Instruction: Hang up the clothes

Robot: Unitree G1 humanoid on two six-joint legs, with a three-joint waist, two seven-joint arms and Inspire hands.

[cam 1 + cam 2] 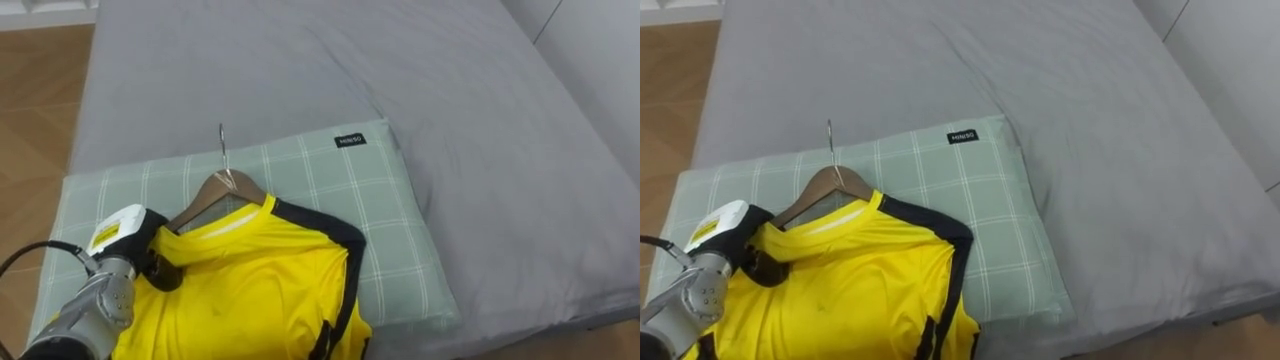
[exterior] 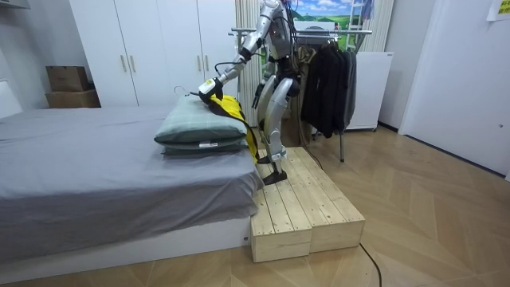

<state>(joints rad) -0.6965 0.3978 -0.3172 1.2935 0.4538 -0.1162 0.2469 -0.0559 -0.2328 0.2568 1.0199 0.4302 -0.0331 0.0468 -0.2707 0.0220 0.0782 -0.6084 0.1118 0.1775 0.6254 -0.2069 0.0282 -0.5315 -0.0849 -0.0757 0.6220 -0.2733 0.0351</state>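
Smooth yellow cloth shirt (image 1: 260, 290), wooden hanger (image 1: 213, 190) with metal hook (image 1: 222, 148), matt checked cloth pillow (image 1: 400, 250), matt grey bedsheet (image 1: 480, 120)

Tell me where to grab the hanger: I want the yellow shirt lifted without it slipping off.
I'd take the wooden hanger at its bare neck, just below the metal hook, coming down from above. It lies flat on the pillow with the hook pointing away from the robot, and its arms run inside the yellow shirt. The left hand sits at its left shoulder.
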